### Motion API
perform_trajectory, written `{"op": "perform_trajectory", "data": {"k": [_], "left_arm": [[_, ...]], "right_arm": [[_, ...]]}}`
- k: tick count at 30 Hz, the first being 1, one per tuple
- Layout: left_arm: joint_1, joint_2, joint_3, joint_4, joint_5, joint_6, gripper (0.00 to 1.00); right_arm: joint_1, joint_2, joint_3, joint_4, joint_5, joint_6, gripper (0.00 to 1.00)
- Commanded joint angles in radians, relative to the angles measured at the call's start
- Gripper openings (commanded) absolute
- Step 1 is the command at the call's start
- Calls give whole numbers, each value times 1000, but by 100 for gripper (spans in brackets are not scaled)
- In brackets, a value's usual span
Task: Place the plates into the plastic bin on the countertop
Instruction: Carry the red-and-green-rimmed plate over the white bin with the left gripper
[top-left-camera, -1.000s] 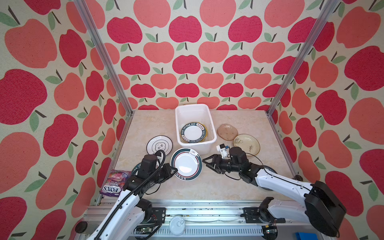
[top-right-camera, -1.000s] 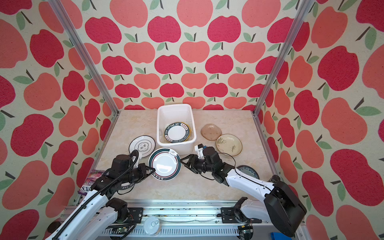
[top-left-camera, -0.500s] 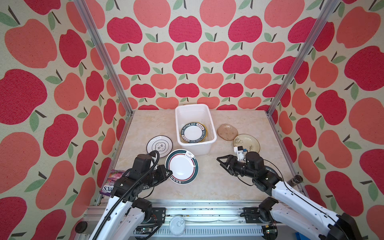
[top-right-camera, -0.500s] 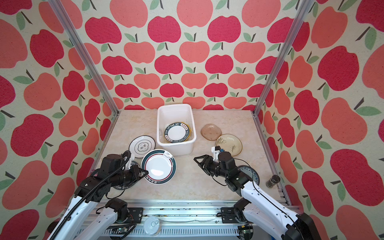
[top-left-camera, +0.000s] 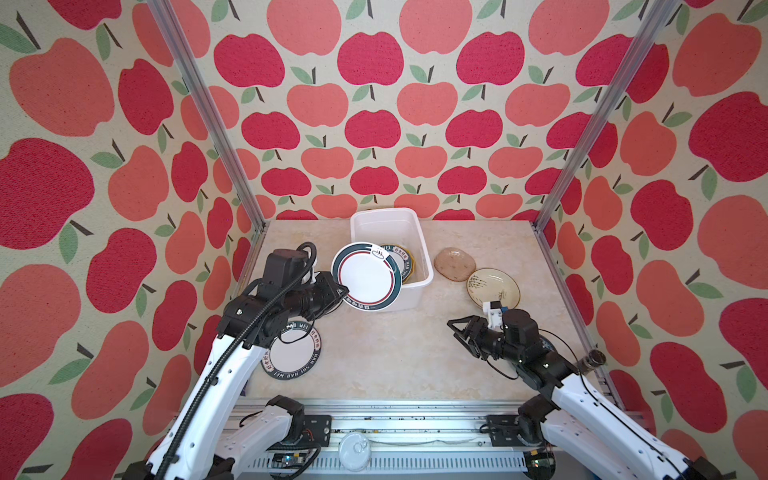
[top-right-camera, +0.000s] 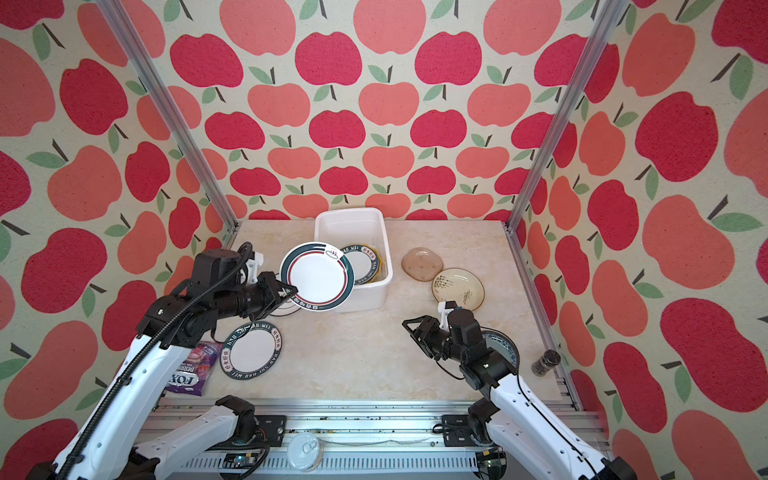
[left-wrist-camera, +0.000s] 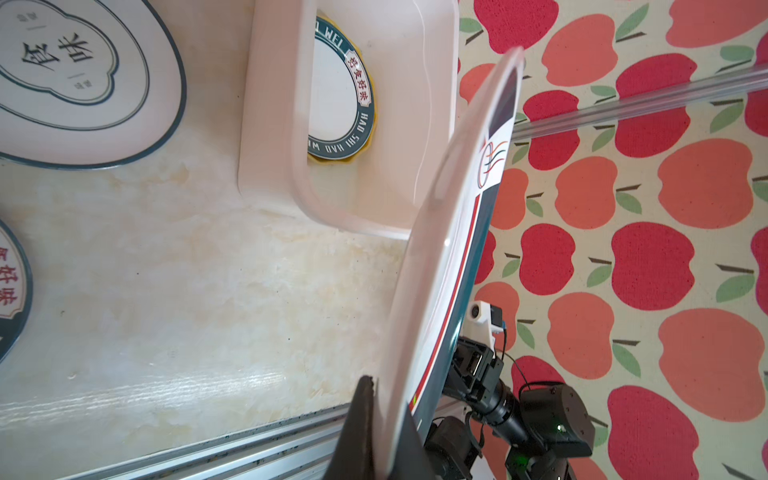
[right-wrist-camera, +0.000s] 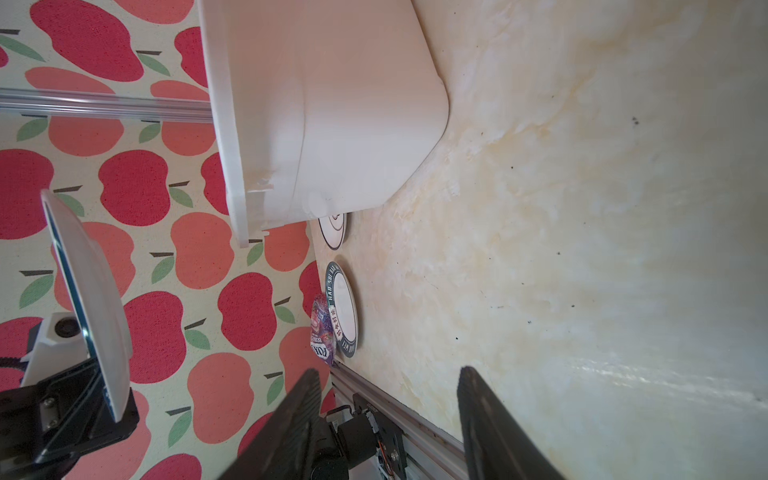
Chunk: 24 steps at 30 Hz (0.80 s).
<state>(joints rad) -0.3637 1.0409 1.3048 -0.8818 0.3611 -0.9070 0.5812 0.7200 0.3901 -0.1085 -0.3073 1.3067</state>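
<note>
My left gripper (top-left-camera: 343, 291) (top-right-camera: 293, 291) (left-wrist-camera: 386, 436) is shut on the near edge of a white plate with a dark green and red rim (top-left-camera: 368, 276) (top-right-camera: 318, 276) (left-wrist-camera: 449, 249). It holds the plate tilted in the air over the near left corner of the white plastic bin (top-left-camera: 384, 214) (top-right-camera: 349, 212). Stacked plates (top-left-camera: 401, 264) lie inside the bin. A lettered plate (top-left-camera: 293, 353) (top-right-camera: 251, 351) lies on the countertop (top-left-camera: 395, 357) under the left arm. My right gripper (top-left-camera: 459, 338) (top-right-camera: 415, 338) (right-wrist-camera: 386, 374) is open and empty, low over the countertop at the right.
A brown translucent plate (top-left-camera: 455, 264) and a cream plate (top-left-camera: 492, 286) lie right of the bin. A blue-patterned plate (top-right-camera: 500, 347) sits under the right arm. A purple snack packet (top-right-camera: 191, 372) lies at the front left, a dark jar (top-right-camera: 544, 361) by the right rail.
My left gripper has lifted the green-rimmed plate off the countertop and carried it up toward the bin. The right arm has drawn back to the right, still open.
</note>
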Motion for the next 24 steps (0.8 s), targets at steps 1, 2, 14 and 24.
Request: {"op": "perform_trajectory", "data": {"k": [1, 2, 14, 24], "left_arm": [[-19, 141, 117, 91, -112, -69, 0], [-25, 183, 149, 107, -130, -86, 0], [-142, 432, 261, 176, -455, -536, 0], [-205, 686, 488, 57, -555, -593, 0]], "right_arm": [[-5, 4, -27, -37, 14, -8, 56], [-5, 6, -30, -39, 14, -9, 55], [-4, 1, -85, -14, 24, 7, 54], [-5, 3, -97, -5, 22, 11, 54]]}}
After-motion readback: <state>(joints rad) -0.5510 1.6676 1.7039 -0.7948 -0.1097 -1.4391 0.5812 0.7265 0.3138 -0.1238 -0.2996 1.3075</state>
